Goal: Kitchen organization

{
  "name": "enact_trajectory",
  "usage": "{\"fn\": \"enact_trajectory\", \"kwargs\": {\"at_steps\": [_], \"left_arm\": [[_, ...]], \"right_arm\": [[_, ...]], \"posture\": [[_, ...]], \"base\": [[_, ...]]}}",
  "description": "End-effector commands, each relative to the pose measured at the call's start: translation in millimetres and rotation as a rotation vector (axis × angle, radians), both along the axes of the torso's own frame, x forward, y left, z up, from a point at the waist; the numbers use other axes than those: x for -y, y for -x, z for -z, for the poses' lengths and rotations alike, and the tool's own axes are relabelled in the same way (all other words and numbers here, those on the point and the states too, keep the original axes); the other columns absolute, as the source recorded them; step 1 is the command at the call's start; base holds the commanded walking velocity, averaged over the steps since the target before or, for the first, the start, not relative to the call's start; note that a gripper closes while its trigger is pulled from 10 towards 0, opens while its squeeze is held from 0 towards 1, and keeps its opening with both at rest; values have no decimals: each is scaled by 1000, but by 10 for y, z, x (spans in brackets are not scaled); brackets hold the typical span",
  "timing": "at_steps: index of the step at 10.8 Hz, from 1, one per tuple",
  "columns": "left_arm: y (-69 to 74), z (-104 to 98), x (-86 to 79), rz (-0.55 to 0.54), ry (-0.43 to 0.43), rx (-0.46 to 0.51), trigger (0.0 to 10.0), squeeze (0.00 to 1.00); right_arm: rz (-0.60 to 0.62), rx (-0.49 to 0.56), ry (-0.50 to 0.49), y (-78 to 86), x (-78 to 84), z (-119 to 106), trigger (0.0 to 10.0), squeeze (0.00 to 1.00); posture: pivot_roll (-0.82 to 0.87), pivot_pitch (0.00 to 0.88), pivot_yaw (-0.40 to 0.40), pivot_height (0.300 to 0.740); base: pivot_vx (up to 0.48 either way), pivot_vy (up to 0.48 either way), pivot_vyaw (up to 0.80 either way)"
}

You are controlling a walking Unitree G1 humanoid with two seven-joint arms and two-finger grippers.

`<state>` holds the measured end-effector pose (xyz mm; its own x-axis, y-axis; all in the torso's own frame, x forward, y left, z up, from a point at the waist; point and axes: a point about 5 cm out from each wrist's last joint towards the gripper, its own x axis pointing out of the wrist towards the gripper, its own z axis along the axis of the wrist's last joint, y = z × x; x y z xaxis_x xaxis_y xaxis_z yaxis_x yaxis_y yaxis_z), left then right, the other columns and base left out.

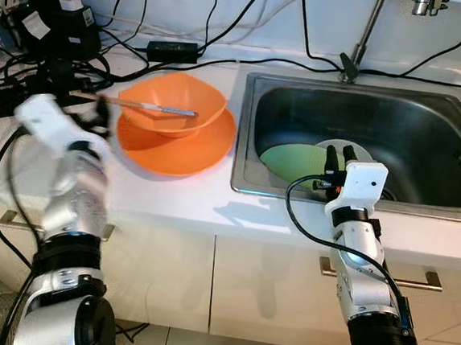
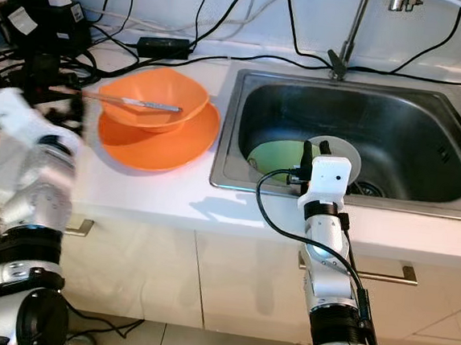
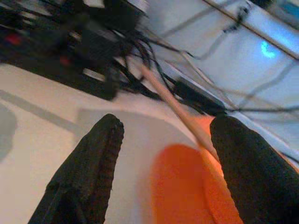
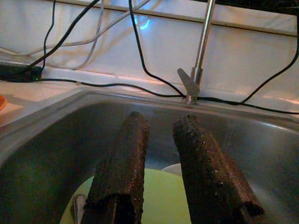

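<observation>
- We stand at a white countertop (image 1: 172, 196) with pale cabinet fronts below, a steel sink (image 1: 429, 117) set into it on our right, and a tangle of black cables (image 1: 41, 35) along the back wall.
- An orange bowl (image 1: 173, 95) sits in an orange plate (image 1: 172, 147) on the counter, just left of the sink.
- A long thin utensil (image 1: 151, 107) lies across the bowl's rim, its long axis running left to right, its pale handle end sticking out toward our left side.
- Our left gripper (image 3: 161, 163) is blurred, near the plate's left edge, fingers spread wide apart; in the wrist view the handle runs between them, touching neither that we can tell.
- A green plate (image 1: 292, 160) lies in the sink bottom, partly over a paler plate (image 1: 354, 148).
- Our right gripper (image 1: 338, 156) hangs over the sink's near edge above the green plate, fingers a narrow gap apart and holding nothing.
</observation>
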<state>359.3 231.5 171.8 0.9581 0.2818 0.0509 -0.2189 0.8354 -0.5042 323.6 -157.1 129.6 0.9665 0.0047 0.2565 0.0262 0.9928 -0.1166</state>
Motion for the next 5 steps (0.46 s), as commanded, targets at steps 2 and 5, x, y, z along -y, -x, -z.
{"fn": "enact_trajectory", "kwargs": {"at_steps": [2, 5], "left_arm": [[-92, -100, 77, 51, -5, 26, 10000, 0], [-171, -206, 33, 26, 4, 54, 10000, 0]], "right_arm": [[7, -44, 0, 5, -13, 97, 10000, 0], [15, -44, -1, 6, 10, 97, 10000, 0]], "posture": [[57, 0, 52, 740], [53, 0, 56, 740]], "base": [[0, 0, 0], [0, 0, 0]]}}
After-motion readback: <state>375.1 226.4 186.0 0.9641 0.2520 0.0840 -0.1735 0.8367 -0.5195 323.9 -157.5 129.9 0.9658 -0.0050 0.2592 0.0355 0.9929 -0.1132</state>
